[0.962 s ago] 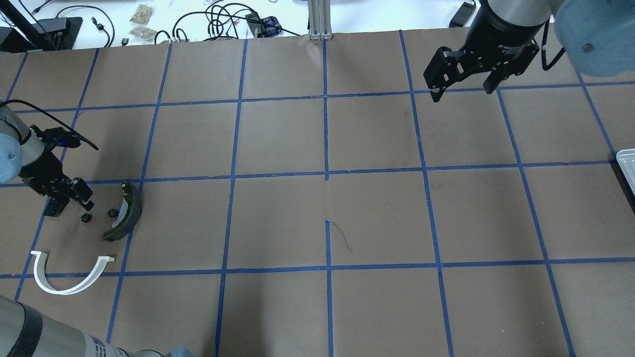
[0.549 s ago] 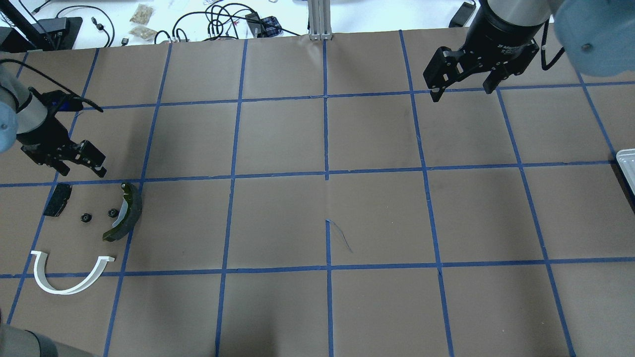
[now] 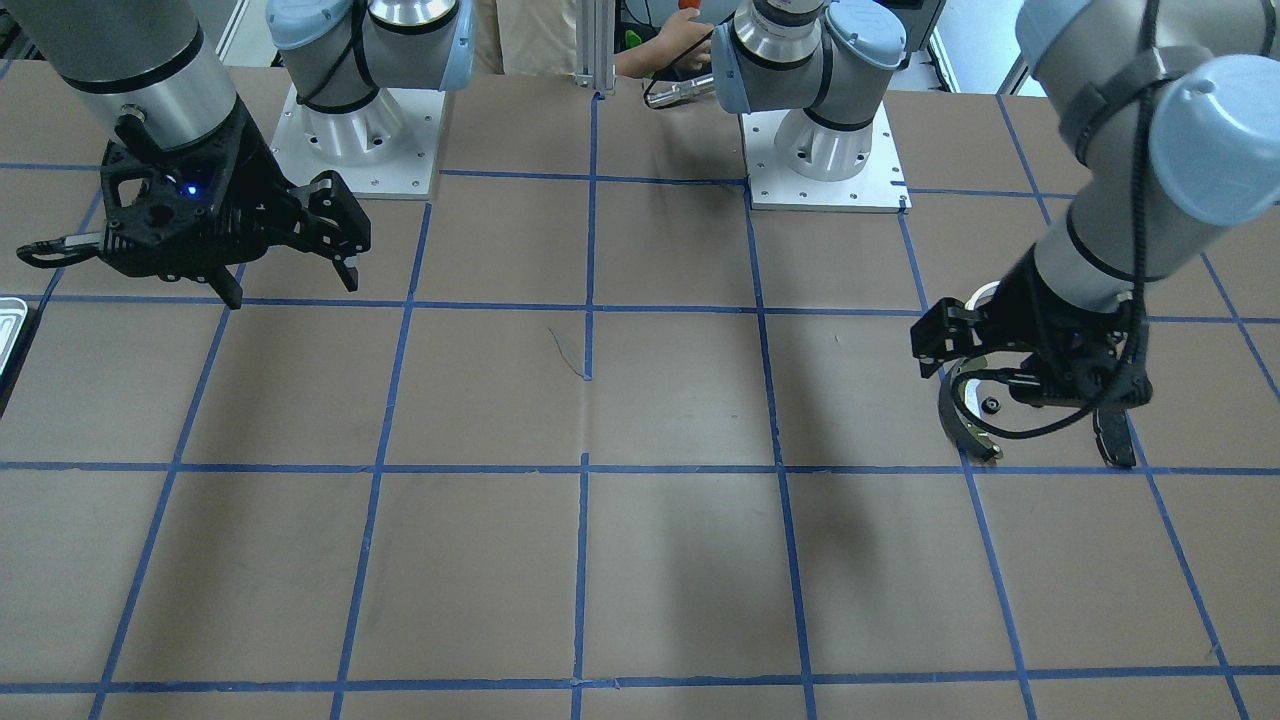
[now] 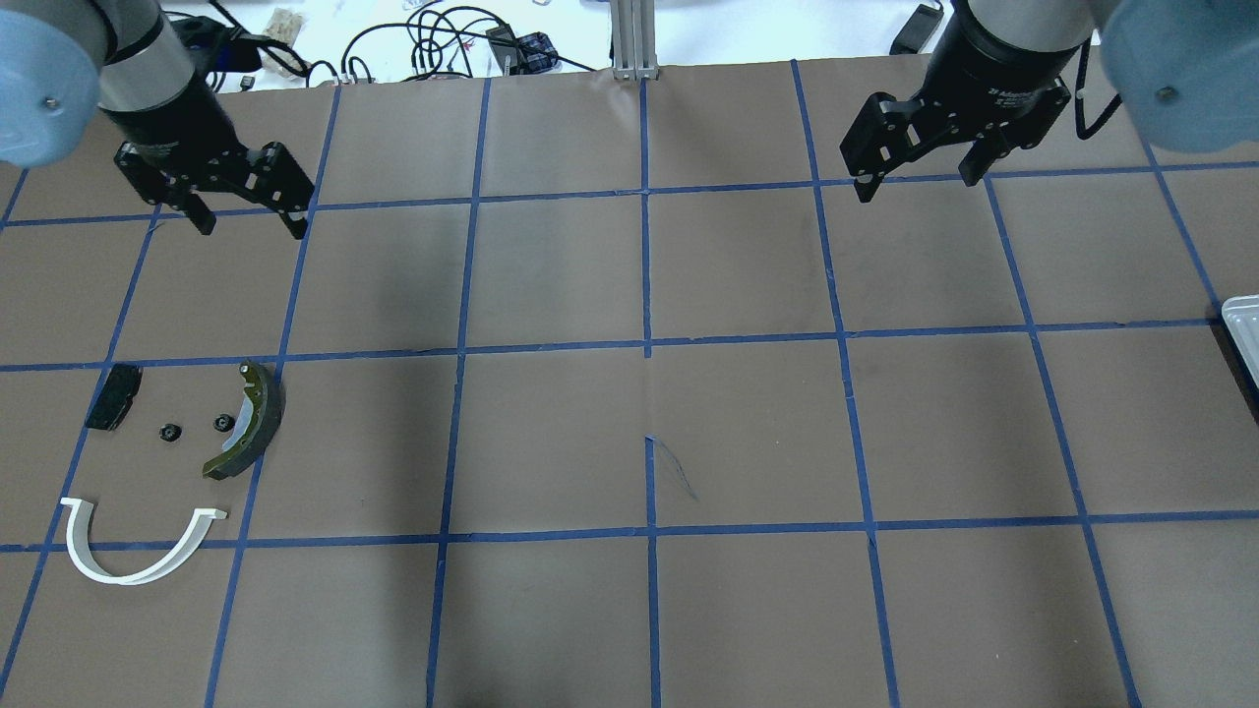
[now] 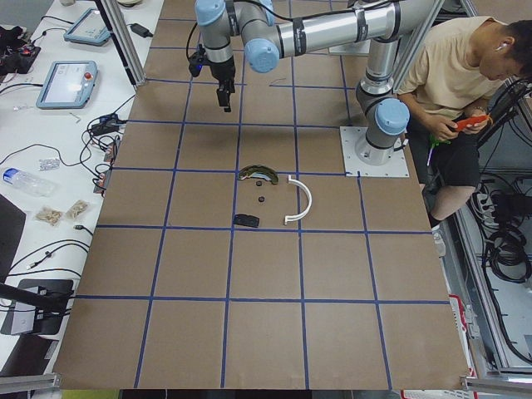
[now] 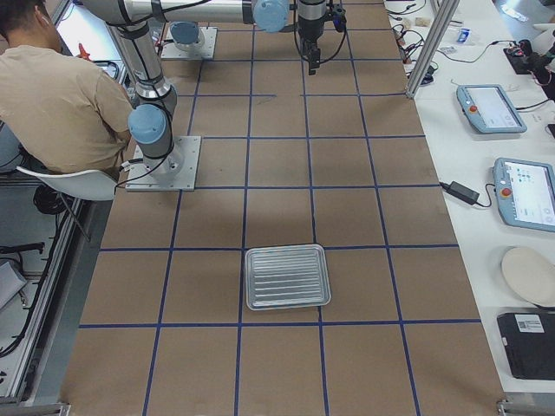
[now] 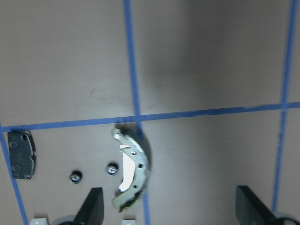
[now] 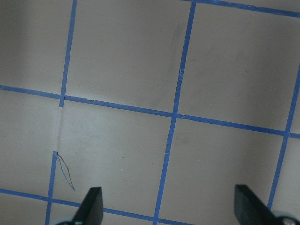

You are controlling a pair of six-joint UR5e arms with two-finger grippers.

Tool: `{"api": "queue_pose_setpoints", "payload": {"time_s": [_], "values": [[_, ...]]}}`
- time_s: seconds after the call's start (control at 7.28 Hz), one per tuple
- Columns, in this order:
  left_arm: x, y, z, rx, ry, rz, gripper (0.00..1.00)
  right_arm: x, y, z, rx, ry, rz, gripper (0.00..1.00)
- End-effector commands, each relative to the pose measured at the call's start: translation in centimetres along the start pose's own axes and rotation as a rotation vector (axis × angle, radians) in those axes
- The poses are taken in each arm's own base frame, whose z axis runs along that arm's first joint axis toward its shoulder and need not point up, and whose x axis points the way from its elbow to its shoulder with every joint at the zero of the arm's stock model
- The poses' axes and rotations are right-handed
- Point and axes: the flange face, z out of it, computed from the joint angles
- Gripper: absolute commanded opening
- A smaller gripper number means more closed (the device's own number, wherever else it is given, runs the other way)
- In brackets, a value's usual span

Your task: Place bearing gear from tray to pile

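Note:
Two small black bearing gears point(image 4: 170, 432) point(image 4: 223, 424) lie on the table in the pile, between the flat black pad point(image 4: 113, 396) and the dark brake shoe point(image 4: 248, 421). The white arch point(image 4: 138, 546) lies nearer me. My left gripper point(image 4: 252, 228) is open and empty, raised over the far left of the table, well beyond the pile. In the left wrist view the gears point(image 7: 75, 176) and the shoe point(image 7: 133, 171) lie far below the open fingers point(image 7: 93, 208). My right gripper point(image 4: 917, 187) is open and empty at the far right. The silver tray point(image 6: 287, 276) holds nothing.
The table is brown paper with a blue tape grid. Only a corner of the tray point(image 4: 1244, 334) shows at the overhead view's right edge. Cables and small bags lie beyond the far edge point(image 4: 433, 39). A seated operator point(image 5: 465, 75) is beside the robot bases.
My left gripper has risen from beside the gears and black pad and moved away to the far side and rightward, staying open. The pad is now uncovered. The right arm has not moved.

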Motion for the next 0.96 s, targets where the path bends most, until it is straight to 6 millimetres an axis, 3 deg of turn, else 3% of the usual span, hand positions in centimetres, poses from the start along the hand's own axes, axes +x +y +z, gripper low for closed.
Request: {"api": "queue_pose_setpoints", "payload": {"time_s": [0.0,0.55,0.82], "values": [[4.9,2.4,-3.1,0.041,-0.008,-0.042,1.0,0.1,0.0,-0.1,0.0,0.008,-0.001,1.0],[7.0,5.9,-3.8,0.035,0.086,-0.026,1.0,0.1,0.0,-0.4,0.007,0.014,-0.001,1.0],[7.3,8.2,-2.1,0.006,0.078,-0.024,1.0,0.1,-0.1,-0.3,0.006,0.012,-0.001,1.0]]}}
